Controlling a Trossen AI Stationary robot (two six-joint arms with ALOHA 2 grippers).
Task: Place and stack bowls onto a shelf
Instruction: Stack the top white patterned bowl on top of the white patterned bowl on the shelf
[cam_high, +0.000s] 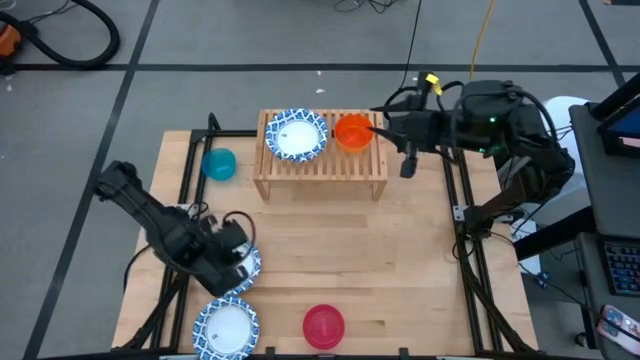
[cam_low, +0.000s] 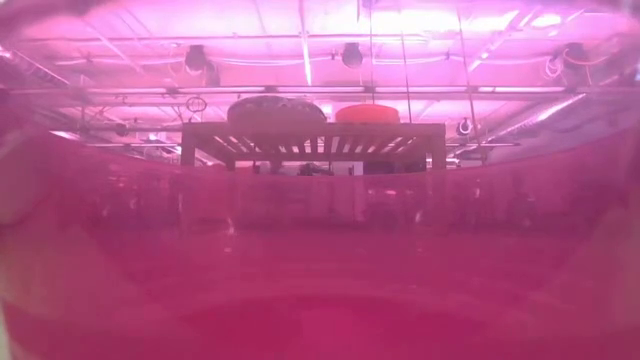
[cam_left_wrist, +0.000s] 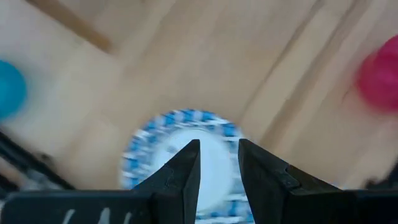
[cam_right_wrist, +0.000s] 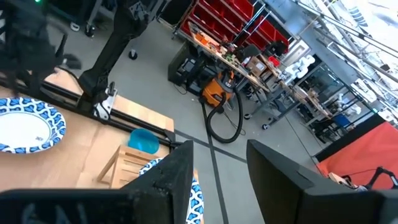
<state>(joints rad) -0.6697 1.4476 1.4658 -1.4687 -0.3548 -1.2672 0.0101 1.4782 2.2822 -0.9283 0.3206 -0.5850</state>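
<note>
The shelf (cam_high: 320, 172) stands at the table's far middle. On its slatted top sit a blue-patterned bowl (cam_high: 296, 135) and an orange bowl (cam_high: 352, 131). A teal bowl (cam_high: 219, 163) rests on the table left of the shelf. My left gripper (cam_left_wrist: 217, 144) is open and points down over another blue-patterned bowl (cam_left_wrist: 186, 134) at the table's left, which the arm partly hides in the high view. Near the front edge lie a third patterned bowl (cam_high: 226, 327) and a red bowl (cam_high: 323, 325). My right gripper (cam_right_wrist: 221, 146) is open and raised beside the shelf's right end.
The red bowl fills most of the low view, so only the shelf (cam_low: 315, 140) and the two bowls on it show there. Black frame rails (cam_high: 466, 260) run along both side edges of the table. Bare wood lies between the shelf and the front bowls.
</note>
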